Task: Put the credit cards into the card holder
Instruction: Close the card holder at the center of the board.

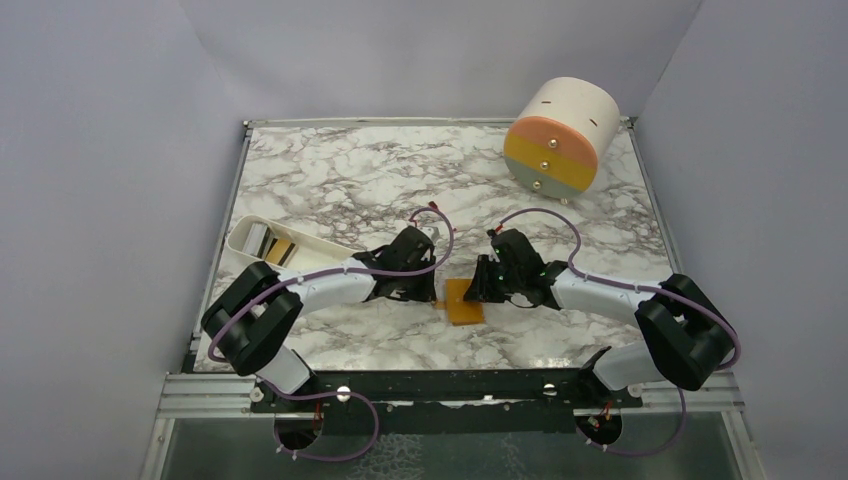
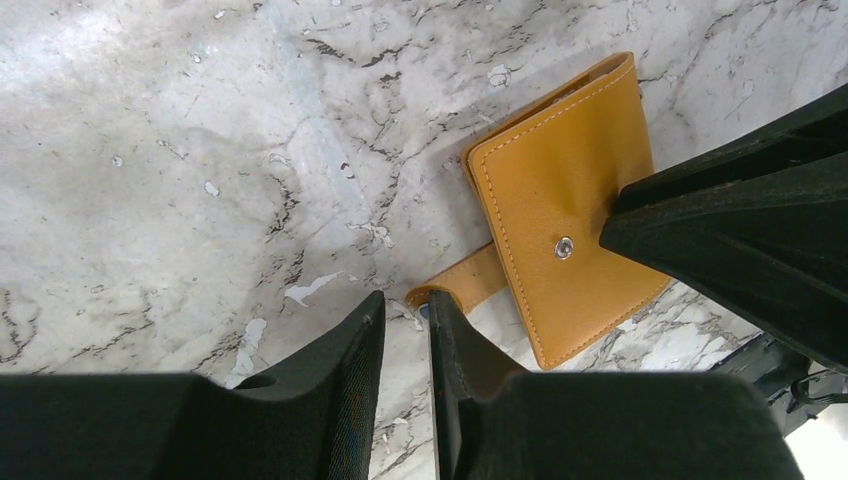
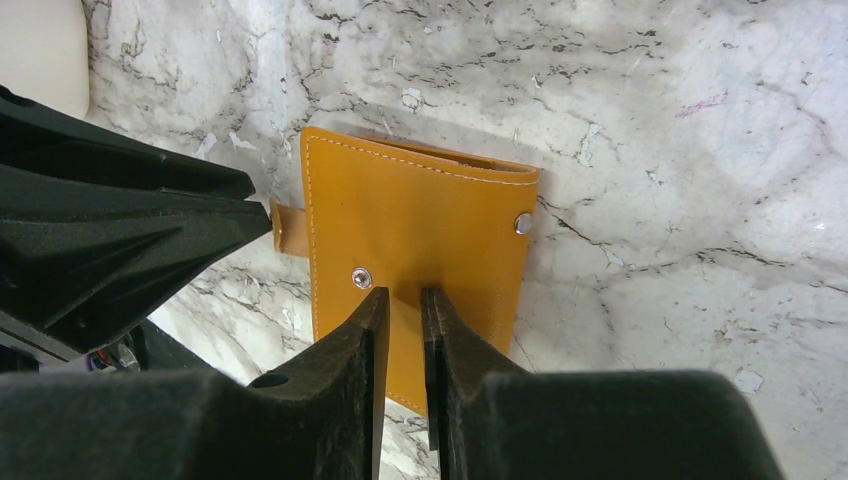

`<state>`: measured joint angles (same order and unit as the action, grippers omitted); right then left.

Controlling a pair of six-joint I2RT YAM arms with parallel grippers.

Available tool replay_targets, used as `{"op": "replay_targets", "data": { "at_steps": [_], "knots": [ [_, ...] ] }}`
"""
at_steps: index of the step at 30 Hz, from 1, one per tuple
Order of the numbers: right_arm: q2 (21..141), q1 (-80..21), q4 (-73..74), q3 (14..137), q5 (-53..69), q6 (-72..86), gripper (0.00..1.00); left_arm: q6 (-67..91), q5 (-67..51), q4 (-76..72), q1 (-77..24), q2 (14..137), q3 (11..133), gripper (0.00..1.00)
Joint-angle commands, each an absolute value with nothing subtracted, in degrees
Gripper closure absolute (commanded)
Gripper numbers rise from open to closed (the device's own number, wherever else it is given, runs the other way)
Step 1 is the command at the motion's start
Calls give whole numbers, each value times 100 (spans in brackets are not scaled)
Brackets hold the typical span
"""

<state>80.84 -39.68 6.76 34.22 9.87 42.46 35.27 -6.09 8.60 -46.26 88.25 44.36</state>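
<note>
Marble (image 1: 350,170), card holder (image 1: 463,303); drum (image 1: 560,135) overhead only

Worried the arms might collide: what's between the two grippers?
The card holder lies flat on the table between the left gripper and the right gripper, shown in the top view.

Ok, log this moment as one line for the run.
card holder closed | left gripper at its strap, jaws narrow, grip unclear | right gripper over it, jaws narrow | credit cards in tray

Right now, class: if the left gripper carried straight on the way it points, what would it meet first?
Most likely the strap tab of the card holder, lying just ahead of the left gripper; how high its tips sit is unclear.
</note>
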Motion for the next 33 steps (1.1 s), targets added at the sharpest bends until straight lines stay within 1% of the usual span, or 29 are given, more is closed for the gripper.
{"op": "replay_targets", "data": {
  "at_steps": [1,5,12,18,22,27,30,33],
  "knots": [
    [8341,-4000,887,3165,625,4148,81,3579,-522,994,-4643,8548,4348,76],
    [8311,-4008,895,3166,633,4148,81,3636,-532,1033,-4648,8358,4298,74],
    [8303,-4007,878,3178,676,4131,81,3744,-1083,569,-4645,8403,4447,51],
    [8237,-4002,904,3211,687,4111,81,3738,-1057,504,-4667,8823,4613,40],
    [8252,-4008,833,3185,688,4119,81,3647,-992,441,-4731,9126,4737,39],
    [8418,-4008,701,3100,729,4114,81,3523,-689,577,-4820,9298,4862,39],
    [8466,-4008,677,3093,717,4126,81,3390,-223,1001,-4861,9241,4948,44],
    [8519,-4007,657,3072,708,4137,81,3303,86,1237,-4864,9082,4857,50]
  ]
}}
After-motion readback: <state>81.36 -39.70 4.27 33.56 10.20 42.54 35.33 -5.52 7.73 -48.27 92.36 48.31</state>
